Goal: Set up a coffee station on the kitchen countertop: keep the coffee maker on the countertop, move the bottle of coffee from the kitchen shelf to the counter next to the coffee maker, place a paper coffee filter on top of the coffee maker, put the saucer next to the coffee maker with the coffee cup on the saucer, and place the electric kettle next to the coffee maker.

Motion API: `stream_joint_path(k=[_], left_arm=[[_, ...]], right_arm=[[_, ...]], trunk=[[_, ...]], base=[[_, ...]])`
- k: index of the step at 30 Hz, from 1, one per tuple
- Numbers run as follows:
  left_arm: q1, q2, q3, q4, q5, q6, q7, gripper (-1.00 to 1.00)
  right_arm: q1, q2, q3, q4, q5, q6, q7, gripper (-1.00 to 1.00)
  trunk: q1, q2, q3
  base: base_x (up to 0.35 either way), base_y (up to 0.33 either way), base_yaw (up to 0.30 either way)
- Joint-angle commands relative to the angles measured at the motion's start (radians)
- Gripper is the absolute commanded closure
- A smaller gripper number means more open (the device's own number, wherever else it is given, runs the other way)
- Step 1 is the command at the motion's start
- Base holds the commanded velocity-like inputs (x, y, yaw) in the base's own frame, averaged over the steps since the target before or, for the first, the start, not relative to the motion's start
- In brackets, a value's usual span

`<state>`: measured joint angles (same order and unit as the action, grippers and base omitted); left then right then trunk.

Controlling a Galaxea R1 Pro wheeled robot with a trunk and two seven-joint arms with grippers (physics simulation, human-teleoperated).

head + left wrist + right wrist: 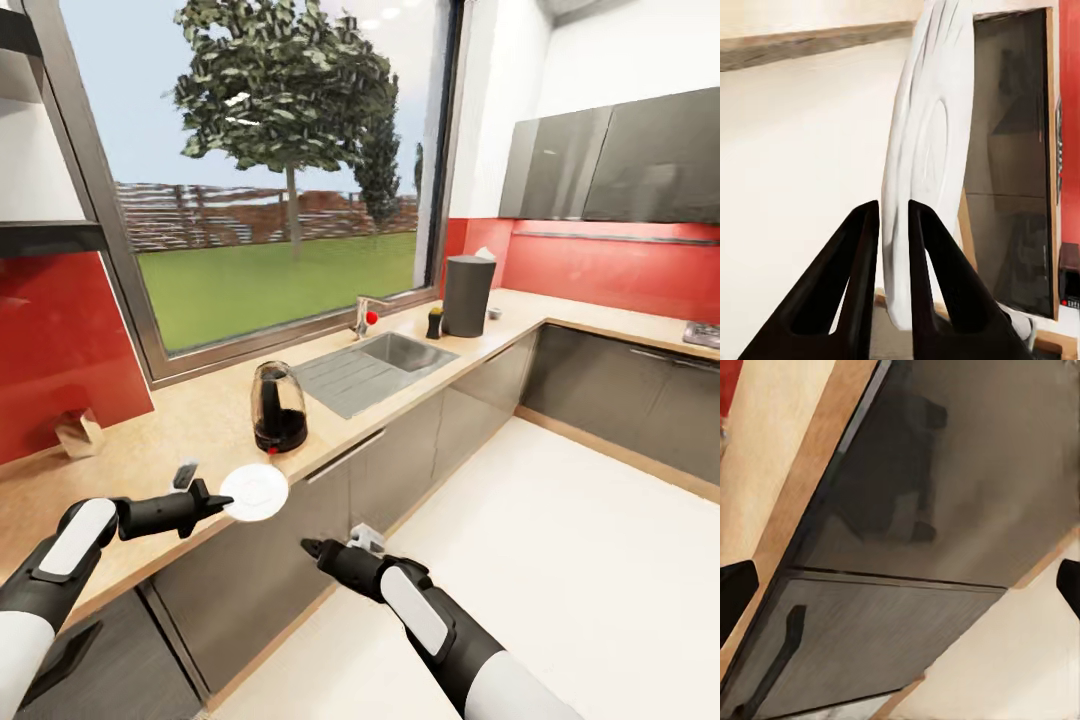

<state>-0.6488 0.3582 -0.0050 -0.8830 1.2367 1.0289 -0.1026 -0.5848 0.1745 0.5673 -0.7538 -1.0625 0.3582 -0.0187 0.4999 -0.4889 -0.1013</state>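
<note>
My left gripper [216, 503] is shut on the rim of the white saucer [256, 491], holding it just above the front edge of the kitchen countertop [180, 430]. In the left wrist view the black fingers [862, 255] pinch the saucer [926, 150] edge-on. The glass electric kettle [278, 408] stands just behind the saucer. Far down the counter stands the dark coffee maker [468, 295] with a white paper coffee filter [483, 254] on top and the yellow-capped bottle of coffee [434, 322] at its left. My right gripper [310, 547] is open in front of the cabinets, holding nothing.
A steel sink [375, 365] with a faucet [365, 315] sits between the kettle and the coffee maker. A small brown box [78, 433] rests by the red wall. Grey cabinet doors [907, 645] run under the counter. Pale floor [560, 560] opens to the right.
</note>
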Motion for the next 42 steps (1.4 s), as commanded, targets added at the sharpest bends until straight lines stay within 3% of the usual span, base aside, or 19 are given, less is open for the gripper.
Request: stream_joint_path(k=[1, 3, 4, 7, 9, 10, 13, 15, 17, 21, 24, 28, 30, 32, 36, 37, 40, 41, 42], left_arm=[[0.0, 0.0, -0.001, 0.0, -0.01, 0.002, -0.009, 1.0], [0.002, 0.0, -0.001, -0.001, -0.01, 0.002, -0.009, 1.0], [0.003, 0.0, -0.001, -0.001, -0.01, 0.002, -0.009, 1.0], [0.003, -0.001, -0.001, -0.001, -0.01, 0.002, -0.009, 1.0], [0.003, -0.001, -0.001, -0.001, -0.01, 0.002, -0.009, 1.0], [0.003, -0.001, -0.001, -0.001, -0.01, 0.002, -0.009, 1.0], [0.006, -0.001, -0.001, -0.001, -0.01, 0.001, -0.009, 1.0], [0.019, -0.002, 0.0, -0.001, -0.01, 0.001, -0.009, 1.0], [0.023, -0.008, -0.005, -0.002, -0.011, 0.0, -0.009, 1.0], [0.024, -0.013, -0.045, -0.002, -0.01, -0.001, -0.009, 1.0], [0.025, -0.018, -0.067, -0.002, -0.01, -0.001, -0.01, 1.0], [0.044, -0.05, -0.084, 0.0, -0.013, -0.006, -0.011, 1.0], [0.067, -0.058, -0.097, 0.001, -0.015, -0.009, -0.011, 1.0], [0.114, -0.082, -0.136, 0.001, -0.02, -0.02, -0.012, 1.0], [0.189, -0.125, -0.174, 0.003, -0.026, -0.097, -0.012, 1.0], [0.239, -0.135, -0.2, 0.002, -0.025, -0.141, -0.013, 1.0], [0.303, -0.144, -0.212, 0.007, -0.027, -0.192, -0.014, 1.0], [0.329, -0.148, -0.217, 0.02, -0.03, -0.261, -0.015, 1.0], [0.36, -0.151, -0.242, 0.05, -0.049, -0.386, -0.021, 1.0]], right_arm=[[-0.001, 0.0, 0.002, 0.039, -0.005, 0.0, -0.001, -1.0], [-0.001, 0.0, 0.001, 0.158, -0.002, -0.026, 0.001, -1.0], [-0.001, 0.0, 0.001, 0.267, 0.003, -0.074, 0.0, -1.0], [-0.001, 0.0, 0.003, 0.485, 0.046, -0.166, -0.004, -1.0], [-0.001, 0.0, 0.002, 0.652, 0.151, -0.275, -0.007, -1.0], [-0.001, 0.0, 0.001, 0.689, 0.179, -0.297, -0.007, -1.0], [0.014, 0.0, 0.001, 0.719, 0.202, -0.316, -0.003, -1.0], [0.023, -0.035, 0.0, 0.725, 0.206, -0.321, -0.001, -1.0], [0.024, -0.045, 0.001, 0.727, 0.21, -0.32, -0.005, -1.0], [0.026, -0.057, 0.002, 0.728, 0.214, -0.319, -0.007, -1.0], [0.034, -0.081, 0.002, 0.729, 0.247, -0.318, -0.005, -1.0], [0.057, -0.097, 0.002, 0.728, 0.33, -0.322, -0.007, -1.0], [0.061, -0.097, 0.002, 0.728, 0.342, -0.323, -0.007, -1.0], [0.065, -0.098, 0.002, 0.728, 0.351, -0.324, -0.006, -1.0], [0.068, -0.098, 0.002, 0.728, 0.353, -0.324, -0.005, -1.0], [0.069, -0.098, 0.002, 0.728, 0.354, -0.325, -0.003, -1.0], [0.072, -0.099, 0.002, 0.728, 0.354, -0.326, -0.003, -1.0], [0.074, -0.1, 0.002, 0.728, 0.354, -0.326, -0.003, -1.0], [0.075, -0.102, 0.002, 0.728, 0.357, -0.325, -0.004, -1.0]], trunk=[[0.0, -0.002, -0.002], [0.0, -0.002, -0.002], [0.0, -0.002, -0.002], [0.0, -0.002, -0.002], [0.0, -0.002, -0.002], [0.0, -0.002, -0.002], [0.0, -0.002, -0.002], [0.0, -0.002, -0.002], [0.0, -0.002, -0.002], [0.0, -0.002, -0.002], [0.0, -0.002, -0.001], [0.0, -0.002, 0.0], [0.0, -0.002, 0.0], [0.0, -0.002, 0.0], [0.0, -0.002, 0.0], [0.0, -0.002, 0.0], [0.0, -0.002, 0.0], [0.0, -0.002, 0.0], [0.0, -0.002, 0.0]], base=[[-0.309, -0.118, -0.3], [-0.309, -0.118, -0.3], [-0.309, -0.118, -0.3], [-0.309, -0.118, -0.293], [-0.309, -0.118, -0.11], [-0.309, -0.118, -0.033], [-0.309, -0.118, -0.014], [-0.217, -0.078, -0.002], [-0.047, -0.016, 0.0], [-0.013, -0.005, -0.004], [-0.003, -0.001, -0.144], [-0.001, 0.0, -0.257], [0.0, 0.0, -0.287], [0.0, 0.0, -0.293], [0.0, 0.0, -0.294], [0.0, 0.0, -0.294], [0.0, 0.0, -0.22], [0.0, 0.0, -0.077], [0.0, 0.0, -0.031]])
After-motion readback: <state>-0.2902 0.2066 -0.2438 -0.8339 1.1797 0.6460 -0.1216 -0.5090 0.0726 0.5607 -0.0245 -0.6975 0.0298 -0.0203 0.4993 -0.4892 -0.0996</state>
